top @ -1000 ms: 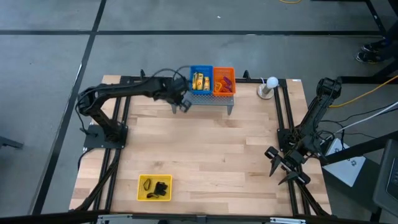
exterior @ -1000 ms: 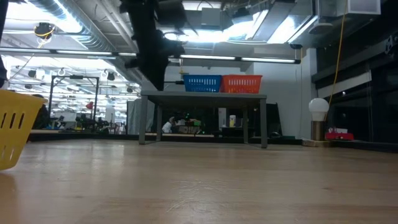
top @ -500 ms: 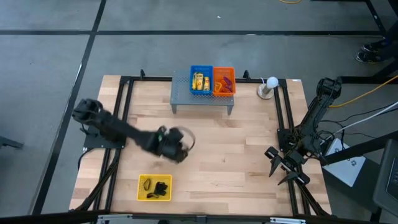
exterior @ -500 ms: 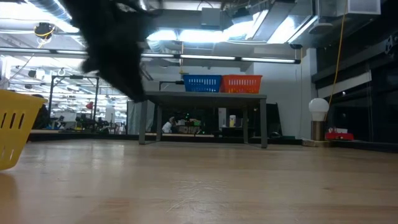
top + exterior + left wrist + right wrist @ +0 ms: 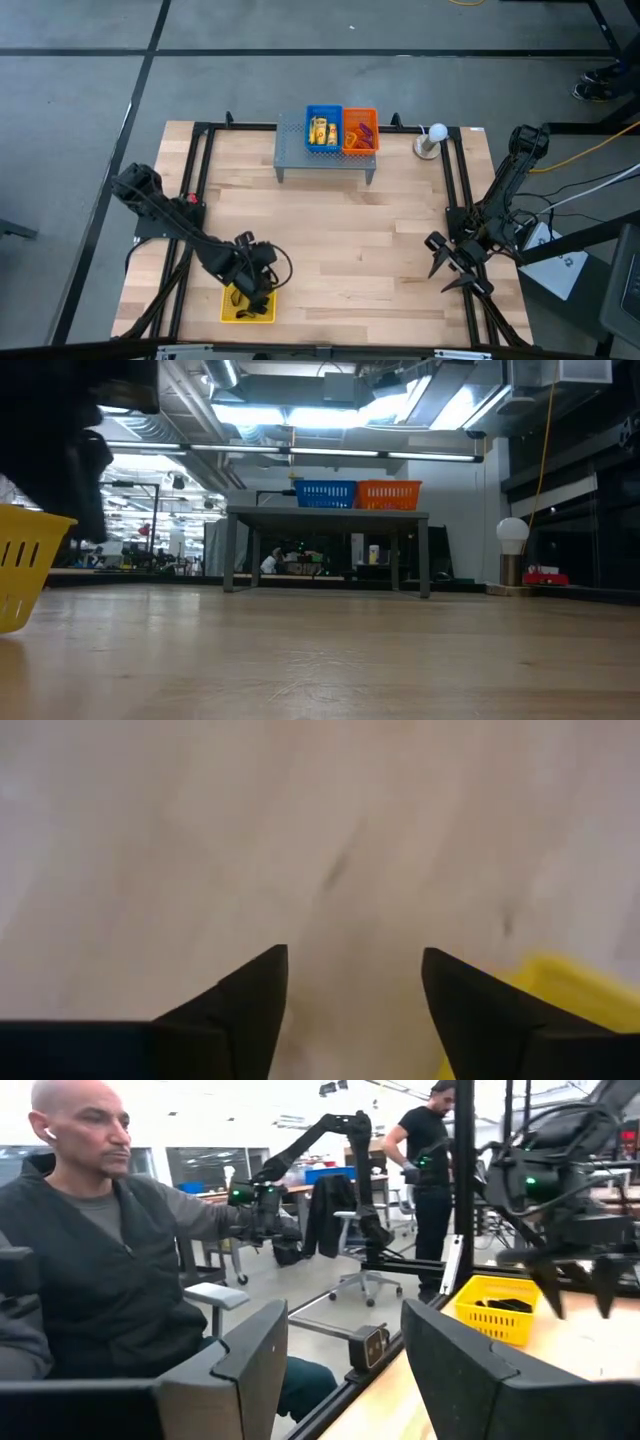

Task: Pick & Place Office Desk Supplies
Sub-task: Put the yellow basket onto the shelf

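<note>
The yellow basket sits at the near edge of the wooden table and serves as the reference point. A few black clips and what looks like a thin loop lie in it, so some supplies remain to be moved.

The left gripper hangs just beyond this basket's far rim. In the left wrist view its fingers stand well apart with nothing between them, bare wood beyond and a corner of the yellow basket at the edge. The gripper is empty. Judgement: the arm is placed for another pick, not yet closed on anything.

The right gripper waits to the right of the yellow basket, well apart from it, at the table's right rail. Its fingers are spread and hold nothing.

Far from the yellow basket, at the table's far edge, the grey perforated shelf carries a blue basket and an orange basket side by side. The blue one holds small yellow packets; the orange one holds purple and red loops. Judgement: sorting of these two kinds is largely done.

A white lamp-like object stands just right of the shelf.

Remaining, by judgement: the clips and the loop in the yellow basket. Task is well advanced but not finished.
</note>
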Robot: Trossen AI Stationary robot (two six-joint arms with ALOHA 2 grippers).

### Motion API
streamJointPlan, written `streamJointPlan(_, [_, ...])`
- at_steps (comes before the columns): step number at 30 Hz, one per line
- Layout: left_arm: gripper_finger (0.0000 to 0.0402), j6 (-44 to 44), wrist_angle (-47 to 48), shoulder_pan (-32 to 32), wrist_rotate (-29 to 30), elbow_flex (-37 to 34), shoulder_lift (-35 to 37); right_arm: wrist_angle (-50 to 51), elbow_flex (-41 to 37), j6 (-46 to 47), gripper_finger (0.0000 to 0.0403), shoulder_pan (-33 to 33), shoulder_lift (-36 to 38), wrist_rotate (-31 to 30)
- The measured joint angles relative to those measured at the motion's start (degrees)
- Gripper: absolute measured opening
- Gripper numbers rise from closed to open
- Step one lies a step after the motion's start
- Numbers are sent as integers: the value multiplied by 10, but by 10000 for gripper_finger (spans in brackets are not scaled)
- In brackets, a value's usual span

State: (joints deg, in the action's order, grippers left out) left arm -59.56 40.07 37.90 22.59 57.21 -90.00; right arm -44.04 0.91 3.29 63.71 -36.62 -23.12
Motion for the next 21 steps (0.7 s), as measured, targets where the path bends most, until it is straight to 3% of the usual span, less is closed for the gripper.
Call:
streamJointPlan(6, [244, 58, 5, 14, -45, 0, 2, 0, 0, 6, 197, 0, 0, -5])
streamJointPlan(15, [245, 89, 59, 12, -8, 0, 60, 0, 0, 8, 197, 0, 0, -5])
streamJointPlan(21, [242, 86, 2, 19, -131, 1, 93, 0, 0, 8, 197, 0, 0, -5])
